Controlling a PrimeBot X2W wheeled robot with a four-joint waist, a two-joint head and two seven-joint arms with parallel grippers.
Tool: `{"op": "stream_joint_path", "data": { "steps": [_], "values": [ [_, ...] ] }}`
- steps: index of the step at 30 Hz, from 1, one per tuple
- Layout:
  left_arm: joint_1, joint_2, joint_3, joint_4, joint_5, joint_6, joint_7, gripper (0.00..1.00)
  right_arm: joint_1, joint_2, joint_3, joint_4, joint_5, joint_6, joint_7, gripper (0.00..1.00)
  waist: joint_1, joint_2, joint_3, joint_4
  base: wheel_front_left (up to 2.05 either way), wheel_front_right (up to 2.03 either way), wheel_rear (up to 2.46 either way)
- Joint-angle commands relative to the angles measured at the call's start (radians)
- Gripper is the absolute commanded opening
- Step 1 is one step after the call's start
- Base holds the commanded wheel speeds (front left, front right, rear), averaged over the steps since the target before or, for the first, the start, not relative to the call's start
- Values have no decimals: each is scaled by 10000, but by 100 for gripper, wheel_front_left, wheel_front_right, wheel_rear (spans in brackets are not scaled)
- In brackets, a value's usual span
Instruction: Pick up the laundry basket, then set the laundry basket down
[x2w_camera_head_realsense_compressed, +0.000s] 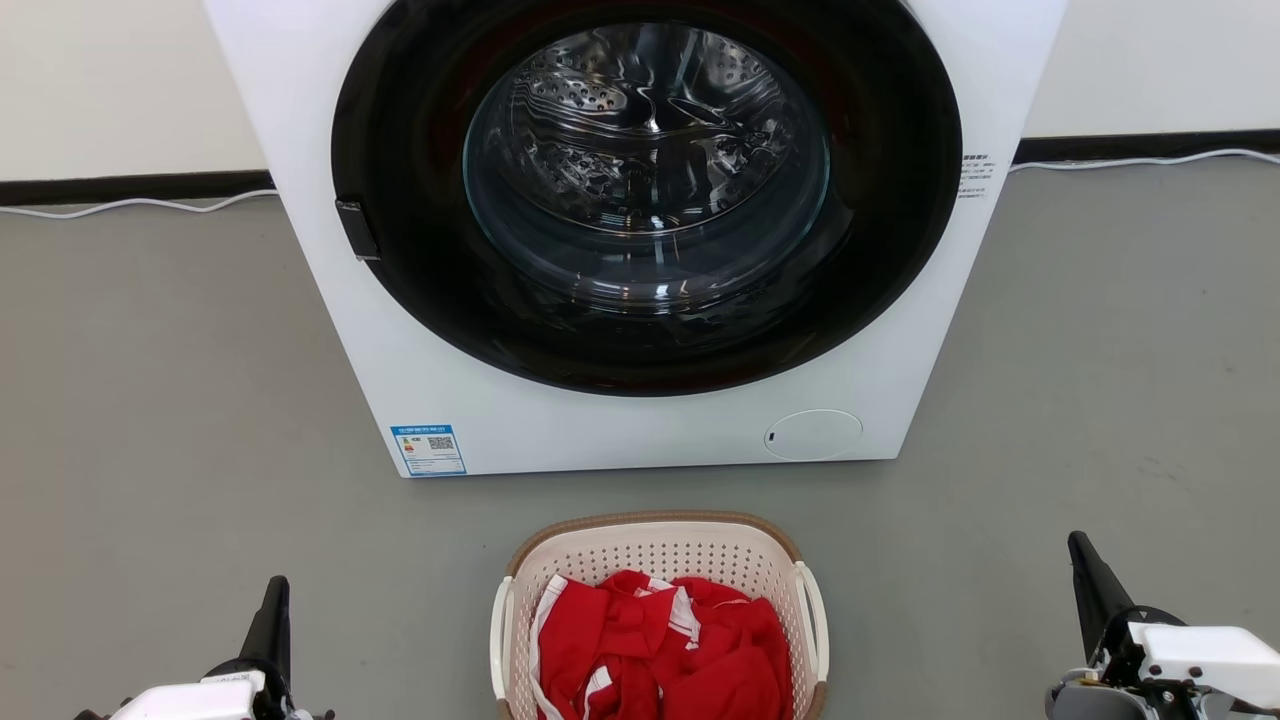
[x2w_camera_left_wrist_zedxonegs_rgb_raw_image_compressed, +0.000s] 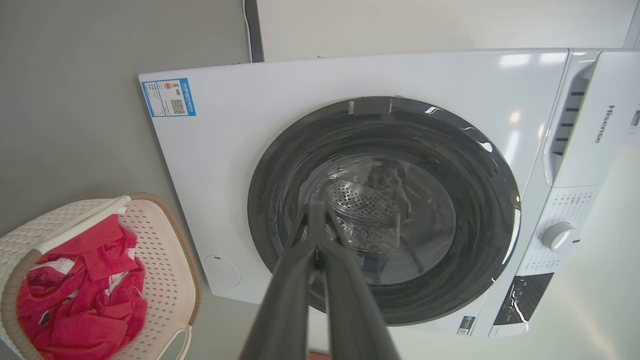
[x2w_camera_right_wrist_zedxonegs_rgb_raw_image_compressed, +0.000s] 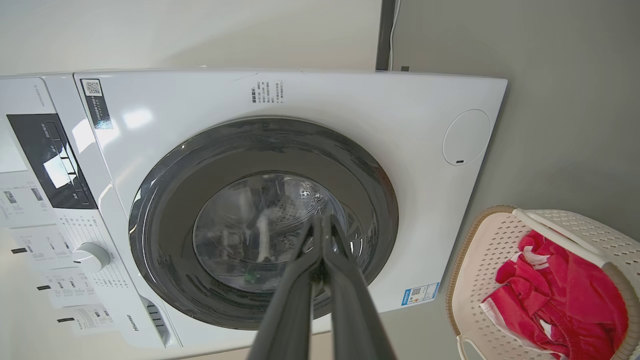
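The laundry basket (x2w_camera_head_realsense_compressed: 660, 545) stands on the grey floor just in front of the washing machine, low in the middle of the head view. It is cream and perforated, with a brown rim, white side handles and red clothes (x2w_camera_head_realsense_compressed: 660, 650) inside. The left wrist view shows the laundry basket (x2w_camera_left_wrist_zedxonegs_rgb_raw_image_compressed: 165, 250) at lower left, and the right wrist view shows the laundry basket (x2w_camera_right_wrist_zedxonegs_rgb_raw_image_compressed: 480, 270) at lower right. My left gripper (x2w_camera_head_realsense_compressed: 277, 590) is shut and empty, well to the left of the basket. My right gripper (x2w_camera_head_realsense_compressed: 1078, 545) is shut and empty, well to its right. Both point toward the machine.
A white front-loading washing machine (x2w_camera_head_realsense_compressed: 450, 400) with a closed dark round door (x2w_camera_head_realsense_compressed: 645, 190) rises right behind the basket. A white cable (x2w_camera_head_realsense_compressed: 140, 204) runs along the wall's dark skirting. Open grey floor (x2w_camera_head_realsense_compressed: 150, 400) lies on both sides of the machine and basket.
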Motion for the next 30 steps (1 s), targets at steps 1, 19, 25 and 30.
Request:
{"op": "stream_joint_path", "data": {
  "steps": [1, 19, 25, 30],
  "values": [
    [-476, 185, 326, -283, -65, -104, 38, 0, -111, -150, 190, -316, 74, 31, 74, 0, 0, 0, 0, 0, 0, 0, 0],
    [-476, 185, 325, -284, -66, -104, 37, 0, -111, -150, 191, -316, 75, 31, 74, 0, 0, 0, 0, 0, 0, 0, 0],
    [-476, 185, 324, -284, -66, -104, 36, 0, -111, -150, 191, -316, 75, 31, 74, 0, 0, 0, 0, 0, 0, 0, 0],
    [-476, 185, 324, -284, -67, -104, 36, 0, -111, -150, 191, -316, 75, 31, 74, 0, 0, 0, 0, 0, 0, 0, 0]
  ]
}}
